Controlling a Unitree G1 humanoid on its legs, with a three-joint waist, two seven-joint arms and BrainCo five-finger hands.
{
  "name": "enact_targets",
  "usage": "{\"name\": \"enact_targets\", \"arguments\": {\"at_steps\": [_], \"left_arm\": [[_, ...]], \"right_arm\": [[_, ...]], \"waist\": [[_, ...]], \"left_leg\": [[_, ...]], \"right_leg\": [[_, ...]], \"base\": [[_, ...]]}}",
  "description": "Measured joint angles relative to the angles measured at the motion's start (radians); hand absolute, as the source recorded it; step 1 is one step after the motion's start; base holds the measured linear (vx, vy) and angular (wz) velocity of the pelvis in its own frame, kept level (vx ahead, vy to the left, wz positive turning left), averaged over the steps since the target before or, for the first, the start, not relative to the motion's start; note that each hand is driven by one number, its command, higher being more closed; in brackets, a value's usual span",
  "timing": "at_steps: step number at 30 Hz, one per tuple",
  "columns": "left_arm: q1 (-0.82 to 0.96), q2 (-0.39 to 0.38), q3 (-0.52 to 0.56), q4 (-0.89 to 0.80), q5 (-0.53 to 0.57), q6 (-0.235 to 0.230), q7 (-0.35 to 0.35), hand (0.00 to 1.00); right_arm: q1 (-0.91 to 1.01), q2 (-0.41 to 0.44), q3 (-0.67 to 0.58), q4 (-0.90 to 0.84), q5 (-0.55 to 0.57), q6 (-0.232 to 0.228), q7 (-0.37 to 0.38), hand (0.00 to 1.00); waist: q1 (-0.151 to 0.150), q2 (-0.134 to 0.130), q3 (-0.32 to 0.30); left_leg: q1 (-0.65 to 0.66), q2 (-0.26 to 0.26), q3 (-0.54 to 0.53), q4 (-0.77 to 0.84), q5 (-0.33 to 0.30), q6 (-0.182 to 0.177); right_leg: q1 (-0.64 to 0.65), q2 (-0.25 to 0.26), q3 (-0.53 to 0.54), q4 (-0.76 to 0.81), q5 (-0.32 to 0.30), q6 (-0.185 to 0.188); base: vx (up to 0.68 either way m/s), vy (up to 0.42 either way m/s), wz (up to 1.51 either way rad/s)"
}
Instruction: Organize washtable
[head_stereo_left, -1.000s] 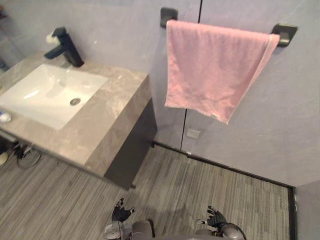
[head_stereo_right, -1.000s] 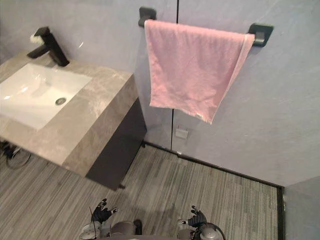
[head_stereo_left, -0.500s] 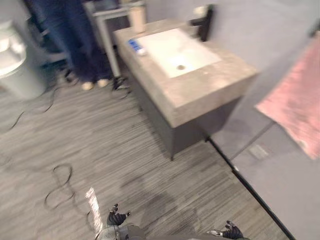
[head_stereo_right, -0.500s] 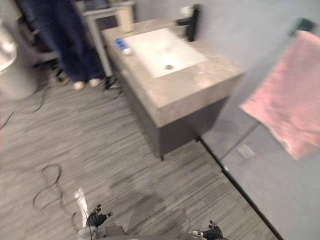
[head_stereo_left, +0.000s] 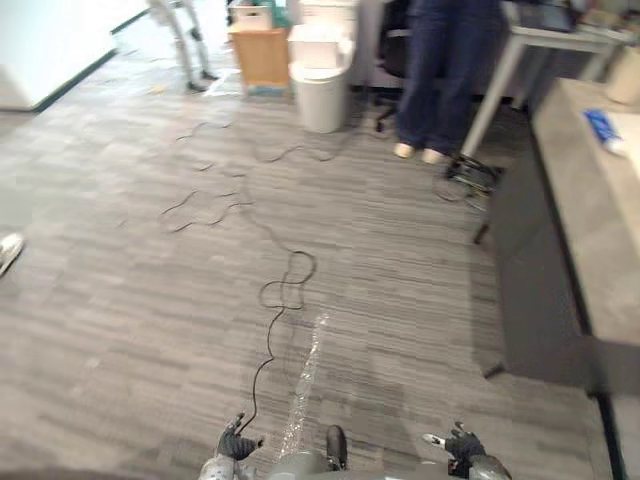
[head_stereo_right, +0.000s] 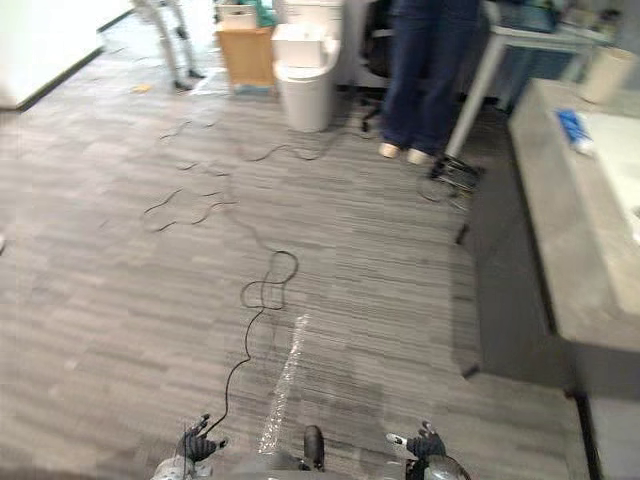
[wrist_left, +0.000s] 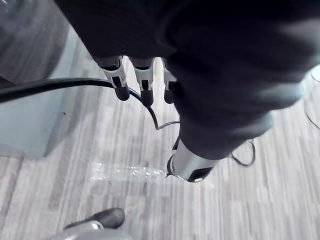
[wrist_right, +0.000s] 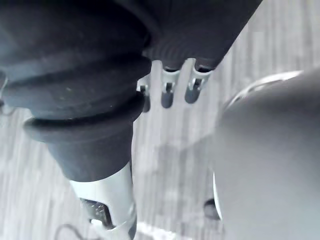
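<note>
Facing open floor (head_stereo_left: 130, 320); washtable (head_stereo_left: 592, 225) at 3 o'clock, tube (head_stereo_left: 603, 130) lying on its top near 2. My left hand (head_stereo_left: 237, 445) at 7, right hand (head_stereo_left: 460, 445) at 5 hang low, fingers loose, empty. I judge nothing within reach. Person (head_stereo_left: 440, 70) stands at 1.

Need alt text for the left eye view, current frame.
The robot's left hand and right hand hang open and empty at the bottom edge, above a grey striped floor. The stone washtable runs along the right edge with a blue tube on it. A person's legs and a white toilet stand at the far end.
</note>
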Motion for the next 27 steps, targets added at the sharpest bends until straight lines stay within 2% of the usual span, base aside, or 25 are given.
{"name": "enact_targets", "arguments": {"at_steps": [1, 2, 3, 6, 8, 11, 12, 13, 14, 15, 16, 17, 18, 19, 20, 22, 23, 24, 25, 26, 27], "left_arm": [[0.018, 0.010, 0.002, 0.016, 0.011, 0.005, 0.000, 0.00], [0.023, 0.009, 0.005, 0.026, 0.014, 0.011, 0.000, 0.00], [0.026, -0.001, 0.015, 0.031, 0.016, 0.020, -0.001, 0.00], [-0.009, -0.033, 0.034, 0.028, 0.024, 0.025, -0.003, 0.00], [-0.040, -0.045, 0.062, 0.027, 0.022, 0.031, -0.001, 0.00], [-0.093, -0.071, 0.069, 0.009, 0.012, 0.033, -0.003, 0.00], [-0.099, -0.081, 0.074, -0.011, 0.010, 0.033, -0.003, 0.00], [-0.079, -0.088, 0.089, -0.030, 0.009, 0.033, -0.004, 0.00], [-0.080, -0.126, 0.112, -0.030, 0.004, 0.037, -0.004, 0.00], [-0.071, -0.132, 0.118, -0.038, 0.003, 0.033, -0.006, 0.00], [-0.063, -0.133, 0.131, -0.054, 0.003, 0.032, -0.008, 0.00], [-0.049, -0.131, 0.164, -0.074, 0.000, 0.036, -0.009, 0.00], [-0.040, -0.129, 0.178, -0.080, -0.004, 0.037, -0.008, 0.00], [-0.029, -0.125, 0.218, -0.116, -0.028, 0.035, 0.002, 0.00], [-0.011, -0.106, 0.237, -0.120, -0.028, 0.033, 0.007, 0.00], [0.003, -0.102, 0.243, -0.125, -0.037, 0.031, 0.007, 0.00], [0.005, -0.098, 0.243, -0.126, -0.039, 0.030, 0.007, 0.00], [0.006, -0.101, 0.241, -0.127, -0.040, 0.029, 0.007, 0.00], [0.007, -0.102, 0.237, -0.123, -0.040, 0.026, 0.009, 0.00], [0.006, -0.100, 0.221, -0.107, -0.040, 0.016, 0.014, 0.00], [0.008, -0.104, 0.205, -0.102, -0.040, 0.012, 0.019, 0.00]], "right_arm": [[0.000, 0.003, 0.012, -0.006, 0.001, -0.008, 0.000, 0.00], [0.000, 0.003, 0.015, -0.010, 0.003, -0.013, 0.000, 0.00], [0.008, 0.012, 0.015, -0.034, 0.006, -0.019, 0.000, 0.00], [0.022, 0.032, 0.004, -0.074, 0.034, -0.027, 0.003, 0.00], [0.022, 0.040, -0.013, -0.080, 0.036, -0.027, 0.015, 0.00], [0.031, 0.069, -0.065, -0.101, 0.036, -0.023, 0.020, 0.00], [0.046, 0.077, -0.064, -0.107, 0.030, -0.020, 0.020, 0.00], [0.077, 0.094, -0.064, -0.123, 0.029, -0.017, 0.020, 0.00], [0.092, 0.091, -0.088, -0.150, 0.031, -0.009, 0.022, 0.00], [0.101, 0.083, -0.083, -0.158, 0.029, 0.000, 0.019, 0.00], [0.113, 0.081, -0.073, -0.171, 0.027, 0.009, 0.020, 0.00], [0.109, 0.076, -0.048, -0.159, 0.020, 0.014, 0.019, 0.00], [0.103, 0.069, -0.033, -0.151, 0.019, 0.016, 0.020, 0.00], [0.090, 0.065, 0.007, -0.145, 0.019, 0.017, 0.015, 0.00], [0.062, 0.074, 0.067, -0.145, 0.015, 0.015, 0.010, 0.00], [0.045, 0.082, 0.097, -0.144, -0.014, 0.009, 0.009, 0.00], [0.041, 0.089, 0.121, -0.141, -0.027, 0.005, 0.002, 0.00], [0.038, 0.090, 0.126, -0.132, -0.035, 0.004, 0.000, 0.00], [0.021, 0.083, 0.132, -0.102, -0.053, 0.000, 0.000, 0.00], [0.012, 0.063, 0.154, -0.073, -0.058, -0.009, 0.001, 0.00], [0.016, 0.048, 0.169, -0.065, -0.059, -0.015, 0.002, 0.00]], "waist": [[0.001, -0.005, 0.006], [-0.001, -0.007, 0.006], [-0.011, -0.003, 0.012], [-0.027, -0.018, 0.022], [-0.030, -0.028, 0.022], [-0.046, -0.035, 0.012], [-0.042, -0.055, 0.005], [-0.046, -0.088, -0.010], [-0.066, -0.075, -0.002], [-0.068, -0.054, 0.002], [-0.067, -0.051, 0.001], [-0.045, -0.054, 0.003], [-0.022, -0.061, 0.005], [0.018, -0.064, 0.006], [0.023, -0.079, 0.006], [0.030, -0.079, 0.008], [0.045, -0.077, 0.010], [0.049, -0.075, 0.011], [0.051, -0.074, 0.012], [0.060, -0.069, 0.010], [0.070, -0.047, 0.001]], "left_leg": [[0.051, -0.013, -0.013, -0.030, -0.013, 0.011], [0.073, -0.014, -0.009, -0.038, -0.030, 0.017], [0.096, -0.004, 0.040, -0.030, -0.080, 0.013], [0.159, 0.001, 0.073, -0.001, -0.146, -0.001], [0.195, -0.003, 0.065, -0.005, -0.180, -0.002], [0.278, -0.007, 0.049, -0.018, -0.203, -0.026], [0.284, -0.023, 0.056, 0.020, -0.209, -0.024], [0.273, -0.054, 0.066, 0.146, -0.261, -0.056], [0.220, -0.038, 0.083, 0.390, -0.307, -0.132], [0.165, 0.000, 0.114, 0.539, -0.285, -0.175], [0.059, 0.083, 0.178, 0.845, -0.249, -0.228], [-0.008, 0.165, 0.193, 1.062, -0.204, -0.261], [-0.023, 0.202, 0.203, 1.127, -0.191, -0.249], [-0.051, 0.279, 0.211, 1.204, -0.176, -0.218], [-0.104, 0.360, 0.182, 1.211, -0.175, -0.212], [-0.156, 0.406, 0.182, 1.142, -0.183, -0.199], [-0.193, 0.412, 0.181, 1.041, -0.197, -0.180], [-0.212, 0.408, 0.178, 0.971, -0.205, -0.174], [-0.243, 0.376, 0.148, 0.800, -0.207, -0.174], [-0.246, 0.321, 0.079, 0.552, -0.191, -0.195], [-0.227, 0.303, 0.029, 0.393, -0.161, -0.226]], "right_leg": [[-0.035, 0.041, 0.012, 0.010, -0.042, 0.002], [-0.052, 0.058, 0.000, 0.009, -0.056, 0.006], [-0.083, 0.078, -0.042, 0.001, -0.071, 0.019], [-0.176, 0.125, -0.134, -0.056, -0.073, 0.029], [-0.223, 0.155, -0.227, -0.129, -0.057, 0.014], [-0.241, 0.188, -0.487, -0.185, -0.003, -0.113], [-0.235, 0.233, -0.508, -0.229, 0.007, -0.164], [-0.186, 0.272, -0.527, -0.322, 0.031, -0.228], [-0.124, 0.296, -0.515, -0.360, 0.046, -0.271], [-0.101, 0.304, -0.495, -0.366, 0.033, -0.248], [-0.063, 0.308, -0.468, -0.355, 0.001, -0.221], [-0.019, 0.319, -0.402, -0.349, -0.025, -0.209], [0.003, 0.320, -0.350, -0.340, -0.038, -0.201], [0.047, 0.319, -0.263, -0.339, -0.045, -0.188], [0.102, 0.308, -0.164, -0.367, -0.048, -0.167], [0.136, 0.277, -0.059, -0.400, -0.050, -0.127], [0.162, 0.239, 0.022, -0.431, -0.052, -0.098], [0.176, 0.216, 0.053, -0.444, -0.052, -0.088], [0.193, 0.172, 0.104, -0.453, -0.060, -0.072], [0.196, 0.136, 0.149, -0.437, -0.091, -0.020], [0.193, 0.128, 0.170, -0.423, -0.109, 0.012]], "base": [[0.21, 0.147, 0.59], [0.24, 0.158, 0.65], [0.16, 0.080, 0.68], [0.28, 0.063, 0.57], [0.45, 0.125, 0.14], [0.56, 0.150, 0.20], [0.68, 0.167, 0.00], [0.82, 0.219, 0.02], [0.68, 0.194, 0.06], [0.79, 0.217, -0.03], [0.65, 0.143, -0.60], [0.64, 0.126, -1.02], [0.59, 0.143, -1.85], [0.62, 0.259, -2.27], [0.58, 0.294, -2.22], [0.39, 0.304, -1.75], [0.41, 0.436, -1.59], [0.42, 0.465, -1.48], [0.53, 0.634, -1.21], [0.45, 0.565, -1.13], [0.56, 0.764, -1.07]]}}
